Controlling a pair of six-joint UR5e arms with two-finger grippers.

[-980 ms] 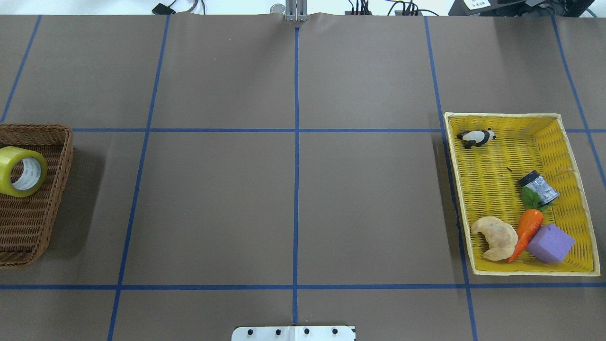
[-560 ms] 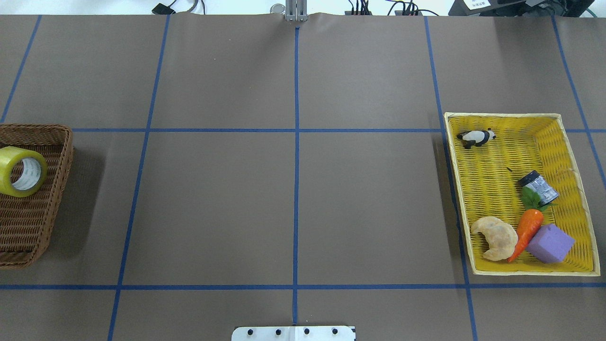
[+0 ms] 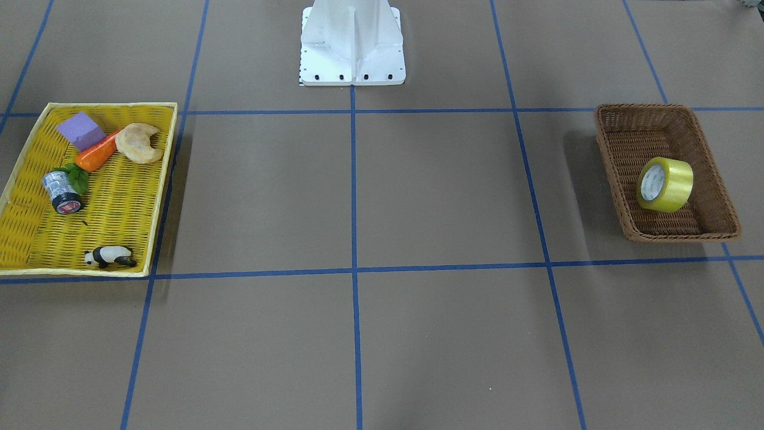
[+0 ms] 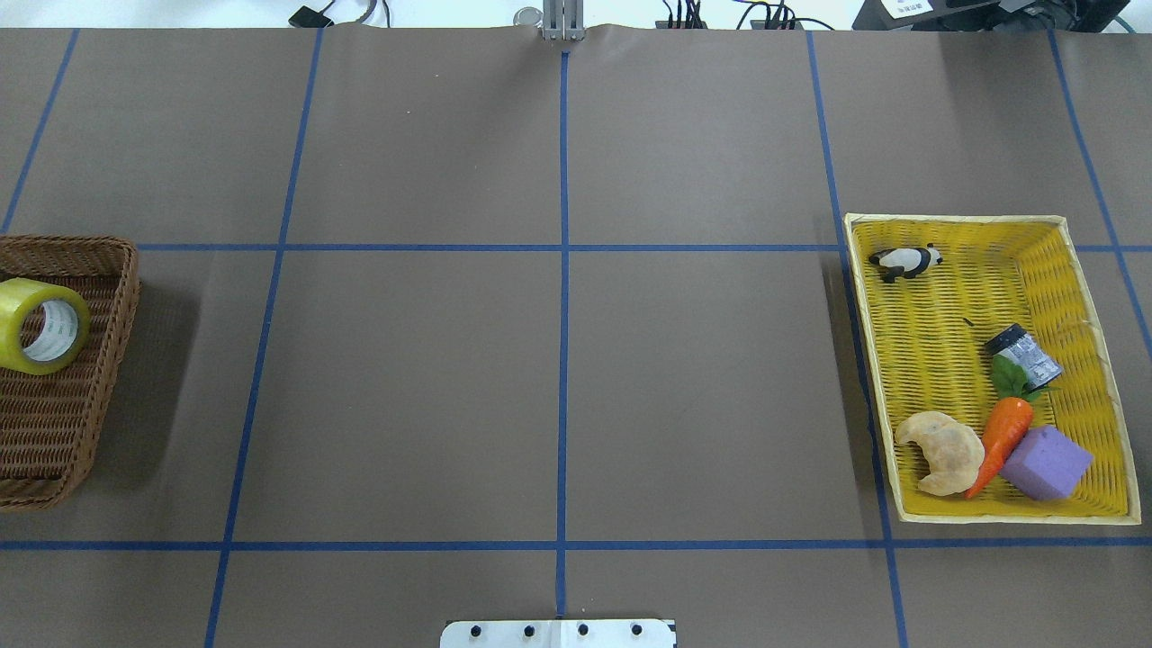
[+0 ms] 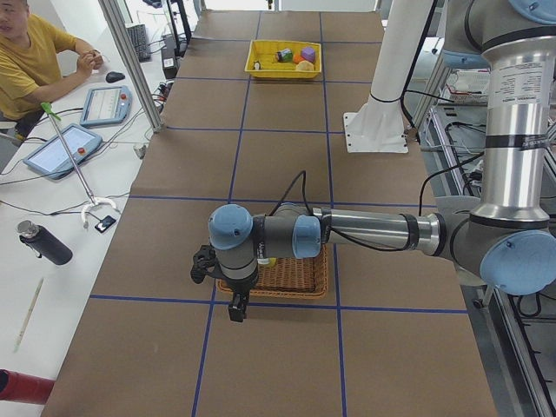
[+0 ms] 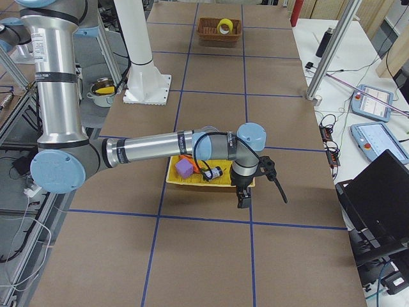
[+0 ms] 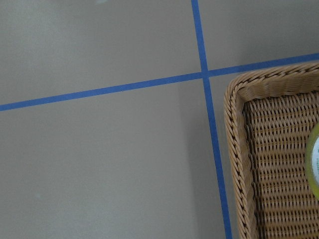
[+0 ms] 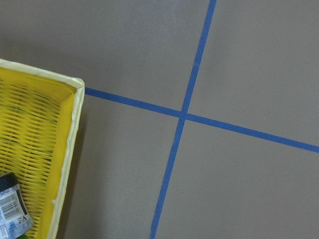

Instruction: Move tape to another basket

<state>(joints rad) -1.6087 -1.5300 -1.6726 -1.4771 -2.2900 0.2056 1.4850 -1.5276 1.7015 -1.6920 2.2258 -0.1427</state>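
The yellow tape roll (image 4: 40, 326) lies on its side in the dark brown wicker basket (image 4: 117, 297) at the table's left end. It shows in the front view (image 3: 665, 184) inside the basket (image 3: 612, 161). The left wrist view shows the basket's corner (image 7: 237, 149) and a sliver of tape (image 7: 315, 164). My left gripper (image 5: 235, 308) shows only in the left side view, above the basket's outer edge (image 5: 287, 276); I cannot tell if it is open. My right gripper (image 6: 243, 199) shows only in the right side view, past the yellow tray; I cannot tell its state.
The yellow woven tray (image 4: 864, 360) at the table's right end holds a toy panda (image 4: 905, 261), a silver cylinder (image 4: 1023, 353), a carrot (image 4: 999, 441), a croissant (image 4: 943, 450) and a purple block (image 4: 1044, 462). The robot's white base (image 3: 352, 42) stands mid-table. An operator (image 5: 35, 52) sits beyond the table's far side.
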